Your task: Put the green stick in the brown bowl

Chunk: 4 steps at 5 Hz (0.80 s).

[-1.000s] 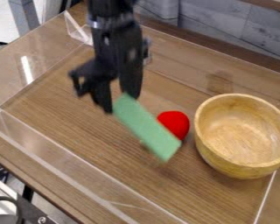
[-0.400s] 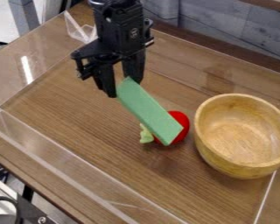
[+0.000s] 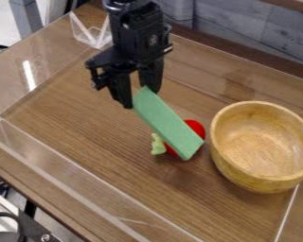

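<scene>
Wooden table (image 3: 65, 142): gripper (image 3: 132, 95) clamps green stick (image 3: 167, 124) aloft, left of brown bowl (image 3: 263, 146).

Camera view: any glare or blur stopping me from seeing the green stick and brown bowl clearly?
Camera view: soft throughout, but green stick and brown bowl read clearly; glare sits only on the clear side walls; gripper is dark, detail lost.

Plenty of bare tabletop (image 3: 79, 142) left of and in front of the hand (image 3: 130, 92). Toward the brown bowl (image 3: 261, 145) it's tighter: the red fruit (image 3: 191, 129) sits just beside the bowl's left rim, right under the low end of the green stick (image 3: 166, 125). Clear plastic walls (image 3: 41, 156) fence the edges.
</scene>
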Available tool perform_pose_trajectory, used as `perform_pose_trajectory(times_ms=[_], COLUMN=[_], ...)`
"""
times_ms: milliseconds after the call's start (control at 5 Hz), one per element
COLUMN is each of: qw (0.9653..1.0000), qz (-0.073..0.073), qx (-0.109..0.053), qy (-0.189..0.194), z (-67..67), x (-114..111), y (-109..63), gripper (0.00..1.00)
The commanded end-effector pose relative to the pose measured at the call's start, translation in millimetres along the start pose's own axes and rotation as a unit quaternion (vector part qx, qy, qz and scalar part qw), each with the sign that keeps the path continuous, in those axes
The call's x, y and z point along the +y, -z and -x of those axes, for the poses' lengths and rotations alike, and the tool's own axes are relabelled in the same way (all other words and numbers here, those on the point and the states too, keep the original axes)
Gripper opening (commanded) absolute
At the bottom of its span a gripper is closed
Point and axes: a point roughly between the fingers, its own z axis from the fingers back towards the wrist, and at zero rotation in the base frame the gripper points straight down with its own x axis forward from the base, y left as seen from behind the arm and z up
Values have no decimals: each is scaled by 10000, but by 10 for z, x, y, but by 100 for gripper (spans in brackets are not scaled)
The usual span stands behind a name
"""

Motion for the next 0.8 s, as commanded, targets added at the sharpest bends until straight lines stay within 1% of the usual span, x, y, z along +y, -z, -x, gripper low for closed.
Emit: perform_pose_trajectory(times_ms=[0,200,600], qw=[9999,9998,9998], qz=[-94,-85,-112], qx=[89,111,122], qy=[-80,-168,104], z=[22,29,47], x=[93,153,249], y=[-56,-61,-163], gripper=[0,0,0])
